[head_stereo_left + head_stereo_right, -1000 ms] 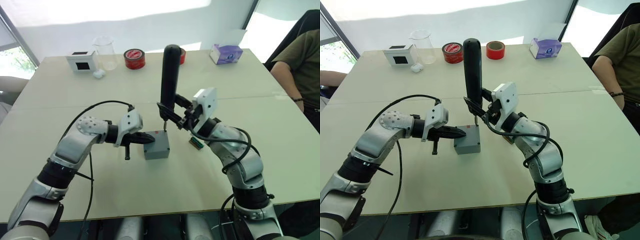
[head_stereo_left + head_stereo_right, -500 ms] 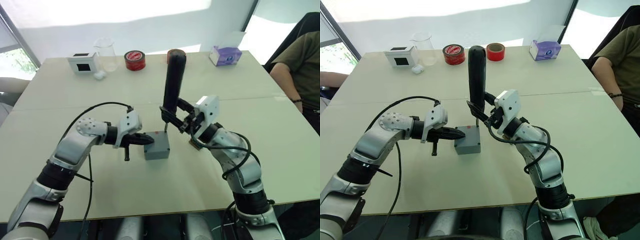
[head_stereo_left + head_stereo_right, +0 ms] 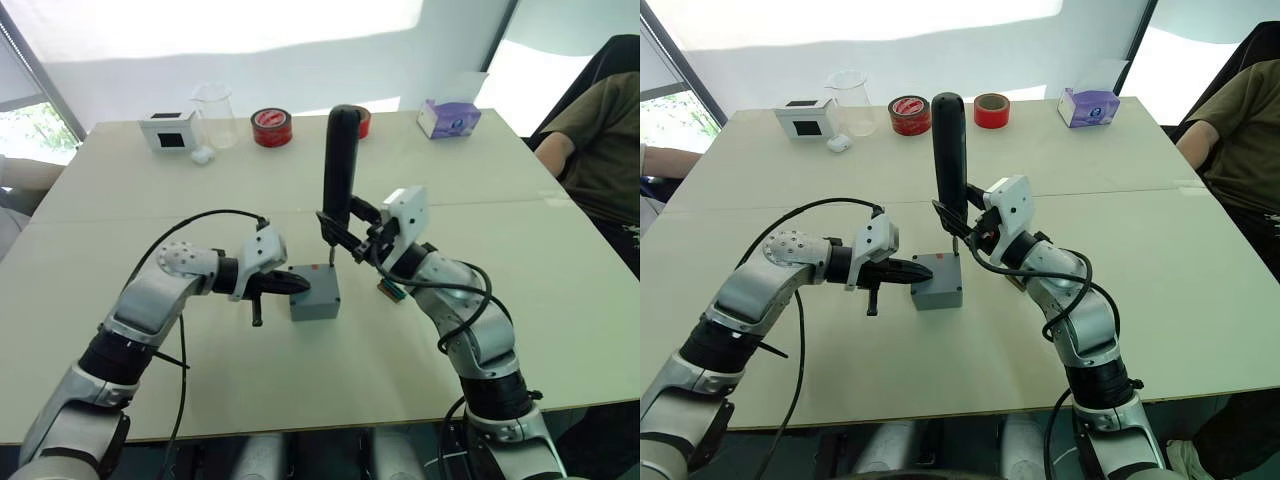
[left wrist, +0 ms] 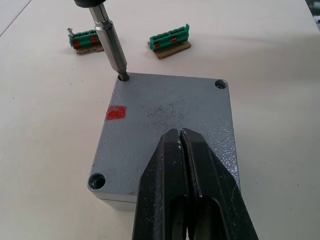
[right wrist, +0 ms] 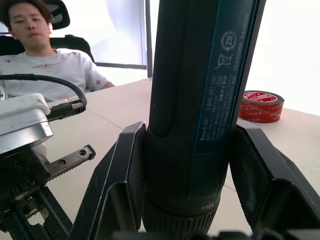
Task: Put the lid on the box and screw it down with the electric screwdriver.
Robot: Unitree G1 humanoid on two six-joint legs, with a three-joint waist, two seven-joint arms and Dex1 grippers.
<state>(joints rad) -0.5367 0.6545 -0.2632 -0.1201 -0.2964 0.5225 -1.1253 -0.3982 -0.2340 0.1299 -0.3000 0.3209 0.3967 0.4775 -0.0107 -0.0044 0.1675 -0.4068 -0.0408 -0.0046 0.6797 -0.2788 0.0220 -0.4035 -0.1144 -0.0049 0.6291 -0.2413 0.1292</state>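
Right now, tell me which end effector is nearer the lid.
Left. The left end effector rests shut on top of the lid. The right end effector stays above it, gripping the electric screwdriver, whose bit meets a corner hole.

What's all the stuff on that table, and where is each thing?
Box: one, grey, lid on, red mark, table middle.
Screwdriver: one, black, upright, bit in a corner hole of the lid.
Green connectors: two, on the table beyond the box.
Tape rolls: two, red, far edge.
Beaker: one, clear, far edge.
White box: one, black face, beside the beaker.
Tissue box: one, purple, far right.
People: one seated at each side.
Left gripper: shut, pressing on the lid.
Right gripper: holding the screwdriver.
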